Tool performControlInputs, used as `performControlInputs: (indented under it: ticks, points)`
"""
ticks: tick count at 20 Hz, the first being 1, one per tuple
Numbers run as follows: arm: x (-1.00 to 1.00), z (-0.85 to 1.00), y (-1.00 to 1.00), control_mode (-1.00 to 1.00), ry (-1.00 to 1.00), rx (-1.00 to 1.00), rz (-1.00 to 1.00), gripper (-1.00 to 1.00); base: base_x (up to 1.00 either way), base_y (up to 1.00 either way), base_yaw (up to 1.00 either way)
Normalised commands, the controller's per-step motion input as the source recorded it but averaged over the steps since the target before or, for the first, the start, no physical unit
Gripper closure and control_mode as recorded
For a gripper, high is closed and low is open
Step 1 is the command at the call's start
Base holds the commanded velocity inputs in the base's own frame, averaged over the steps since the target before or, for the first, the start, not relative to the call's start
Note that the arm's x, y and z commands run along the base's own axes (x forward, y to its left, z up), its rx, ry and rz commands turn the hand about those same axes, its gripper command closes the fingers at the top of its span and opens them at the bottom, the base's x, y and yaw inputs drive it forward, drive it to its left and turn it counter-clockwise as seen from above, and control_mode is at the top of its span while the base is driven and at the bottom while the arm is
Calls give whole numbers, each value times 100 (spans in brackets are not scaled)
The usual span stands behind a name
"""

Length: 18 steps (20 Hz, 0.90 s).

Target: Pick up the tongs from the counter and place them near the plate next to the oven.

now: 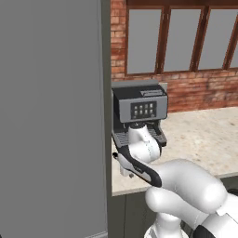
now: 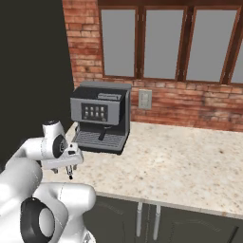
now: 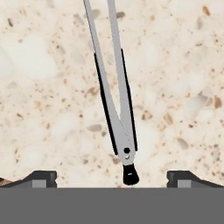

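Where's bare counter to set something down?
The counter is bare right of the coffee machine, from the brick wall to its front edge. It is crowded by the tall cabinet, where the hand hovers over the tongs.

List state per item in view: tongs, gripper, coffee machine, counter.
tongs: flat on the counter, arms splayed, ungrasped
gripper: open, fingertips either side of the tongs' hinge end
coffee machine: upright on the counter, nothing under its spout
counter: bare right of the machine
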Motion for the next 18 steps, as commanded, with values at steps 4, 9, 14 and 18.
performControlInputs:
  ticks: [4, 9, 14, 18]
  points:
    - [6, -12, 11, -100, 1, 0, 0, -100, 0, 0, 0]
    - [1, -2, 0, -100, -6, 0, 0, -100, 0, 0, 0]
    - [6, -9, 0, -100, -3, 0, 0, -100, 0, 0, 0]
    - [9, -15, 0, -100, -1, 0, 0, -100, 0, 0, 0]
